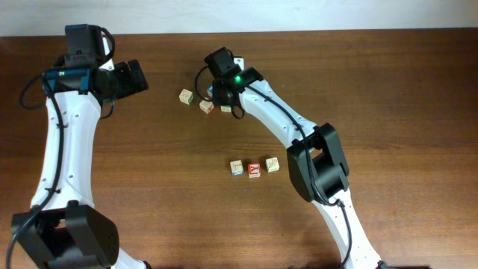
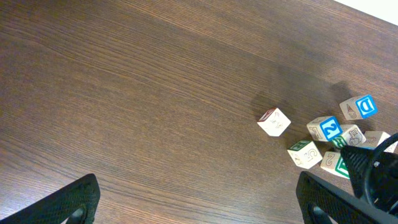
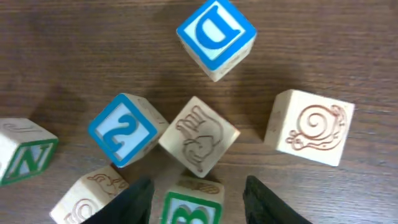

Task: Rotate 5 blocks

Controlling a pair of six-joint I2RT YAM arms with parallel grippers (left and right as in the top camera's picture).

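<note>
We have the right gripper (image 3: pixel 198 184) low over a loose cluster of small alphabet cubes near the far edge of the dark wooden tabletop (image 1: pixel 149 187), about midway along it. Its fingers are apart and straddle the light-wood cube with a green "B" face (image 3: pixel 193 209). A sliver of gap shows on each side, so nothing is clamped. Just beyond lies a light-wood cube with an engraved animal (image 3: pixel 199 143), touching a blue-faced "2" cube (image 3: pixel 124 129). A blue-faced "D" cube (image 3: pixel 216 37) sits farther off, with a snail-engraved cube (image 3: pixel 311 127) to one side and a green "N" cube (image 3: pixel 22 149) to the other. A row of three light-wood cubes (image 1: pixel 254 169) stands well apart, nearer the tabletop's middle. The left gripper (image 2: pixel 196 186) hovers toward the far left corner, fingers spread wide on nothing.

We judge these cubes light, stiff and smooth-sided. They are best taken squarely on two opposite flat faces, since a corner grip would let one twist or pop out. The close neighbours leave little room. We see no container anywhere.
</note>
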